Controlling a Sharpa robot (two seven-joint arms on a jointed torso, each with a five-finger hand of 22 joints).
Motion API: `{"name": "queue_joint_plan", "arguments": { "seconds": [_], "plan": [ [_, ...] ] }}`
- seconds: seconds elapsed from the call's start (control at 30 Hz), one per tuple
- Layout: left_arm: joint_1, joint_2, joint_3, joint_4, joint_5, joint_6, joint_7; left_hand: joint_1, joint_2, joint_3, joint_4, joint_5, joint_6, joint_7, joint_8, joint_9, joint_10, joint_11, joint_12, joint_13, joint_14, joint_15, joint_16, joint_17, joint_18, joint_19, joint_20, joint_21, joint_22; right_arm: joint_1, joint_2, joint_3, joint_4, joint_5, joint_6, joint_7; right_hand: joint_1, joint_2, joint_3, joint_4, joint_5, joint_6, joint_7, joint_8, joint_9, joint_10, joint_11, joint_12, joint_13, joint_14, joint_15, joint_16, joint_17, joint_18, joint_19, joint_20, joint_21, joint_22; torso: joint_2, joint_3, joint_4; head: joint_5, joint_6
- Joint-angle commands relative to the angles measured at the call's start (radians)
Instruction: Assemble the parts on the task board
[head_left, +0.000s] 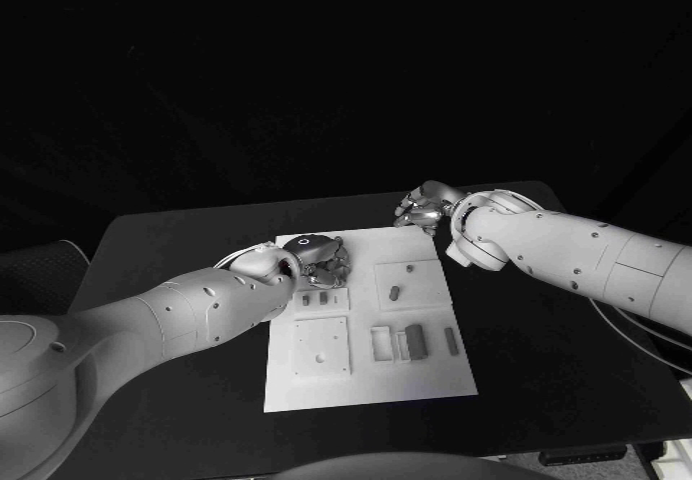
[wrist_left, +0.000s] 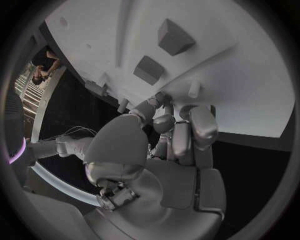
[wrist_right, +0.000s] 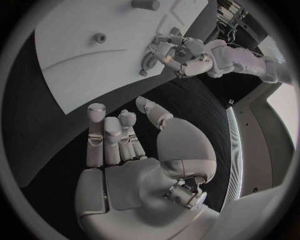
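From where I stand, the task board (head_left: 368, 380) lies flat mid-counter (head_left: 173, 240), white plate w/ square recessed pads and a few small dark parts on it. The left robot hand (head_left: 320, 258) is down over the board's far-left corner, fingers curled in close together; can't tell whether it's pinching a piece or just pressing there, the wrist view is too crowded w/ its own fingers (wrist_left: 187, 132) to say. The right robot hand (head_left: 426, 208) hangs just off the board's far edge, over bare counter, fingers fairly straight and a bit apart, holding nothing. Loose parts: a short peg (head_left: 395, 292) sits on the upper-right pad, a longer block (head_left: 417, 341) lies by a pale frame near the board's middle, and a slim bar (head_left: 451, 342) is just beside it to the right. These look like stiff, light moulded bits, prob. smooth and a bit slippery, not fragile, but small enough to skate or tip if nudged. Best hold, I'd say: pinch across the long flat sides, approx. mid-length, so the piece stays square to its slot. The board itself may slide on the counter if pushed sideways.
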Motion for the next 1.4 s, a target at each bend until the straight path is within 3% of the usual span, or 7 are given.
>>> {"name": "queue_joint_plan", "arguments": {
  "seconds": [0.03,0.77,1.33,1.4],
  "plan": [
    [0.0,0.002,0.001,0.001,-0.004,0.019,0.002,-0.008,-0.003,-0.002,-0.002,-0.003,0.019,0.025,-0.001,-0.001,-0.004,0.015,-0.004,0.002,0.002,0.005,-0.004,0.001,0.136,-0.006,-0.001,0.001,0.002,0.0,0.001,0.0,0.001,-0.003,0.0,0.007,-0.005,0.003,0.005,0.003,0.005,0.003,0.01,0.006,-0.002,-0.007,0.002,0.004,-0.002,-0.001,0.002,0.005,-0.001,0.059,0.0,-0.004,-0.004,0.013,0.0,-0.0006,0.0005,0.0,0.0],
    [-0.002,0.0,0.001,-0.007,-0.004,0.021,-0.003,-0.015,-0.011,-0.009,-0.003,-0.008,0.015,0.029,-0.007,-0.001,-0.002,0.019,-0.008,0.006,0.004,0.009,-0.007,0.007,0.138,-0.006,0.003,0.0,0.001,0.0,0.002,0.0,0.0,-0.003,0.001,0.007,-0.005,0.003,0.006,0.003,0.005,0.003,0.01,0.006,-0.002,-0.007,0.002,0.004,-0.002,-0.001,0.002,0.005,-0.002,0.059,0.0,-0.005,-0.004,0.013,0.0,-0.0006,0.0006,0.0,-0.002],
    [-0.003,0.001,0.001,-0.004,-0.004,0.011,0.004,-0.004,0.014,0.008,0.004,-0.005,0.048,0.025,0.004,0.009,0.0,0.016,-0.012,0.014,0.008,0.007,-0.011,0.02,0.14,-0.005,0.005,0.0,0.0,0.0,0.002,0.0,-0.001,-0.003,0.001,0.007,-0.006,0.003,0.006,0.003,0.005,0.003,0.01,0.007,-0.002,-0.007,0.002,0.005,-0.002,-0.001,0.002,0.005,-0.002,0.059,0.0,-0.005,-0.004,0.013,0.0,-0.0001,0.0002,0.001,-0.001],
    [-0.003,0.0,0.001,-0.005,-0.005,0.011,0.004,0.011,0.023,0.027,0.005,-0.042,0.057,0.024,0.006,0.012,-0.001,0.015,-0.012,0.019,0.011,0.006,-0.012,0.029,0.139,-0.007,0.007,0.001,0.001,0.0,0.002,0.0,-0.001,-0.003,0.001,0.007,-0.006,0.003,0.006,0.003,0.005,0.003,0.01,0.007,-0.002,-0.007,0.002,0.005,-0.002,-0.001,0.002,0.005,-0.002,0.059,0.0,-0.005,-0.004,0.013,0.0,-0.0001,0.0001,0.001,-0.001]
  ]
}}
